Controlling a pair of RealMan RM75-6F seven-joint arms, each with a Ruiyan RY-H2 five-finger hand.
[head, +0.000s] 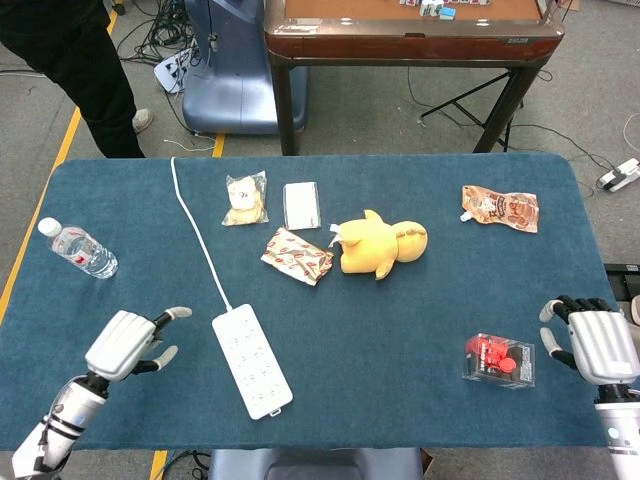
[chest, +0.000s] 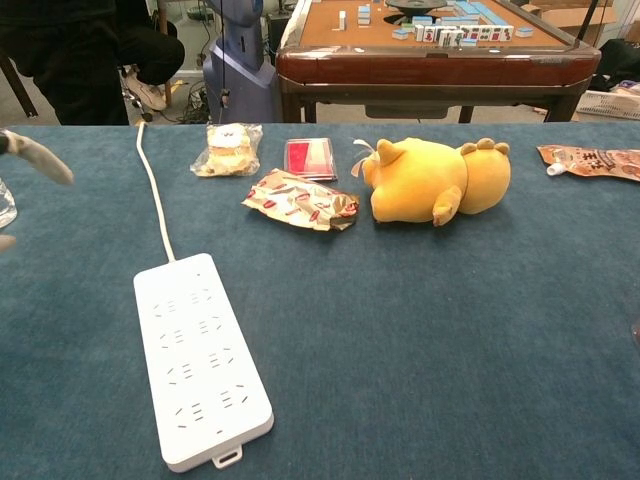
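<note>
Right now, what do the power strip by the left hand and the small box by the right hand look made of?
Power strip: white hard plastic, smooth matte, with moulded socket slots. Small box: seemingly clear rigid plastic, glossy, its red contents showing through. Both hands, left hand and right hand, hold nothing.

Cut-offs and blur, both views

Chest view: left hand only a blurred fingertip at the left edge; water bottle clipped to a sliver; right hand out of frame; brown snack pouch cut by the right edge. Head view: right hand wrist runs off the bottom; red contents of clear box too small to identify.
</note>
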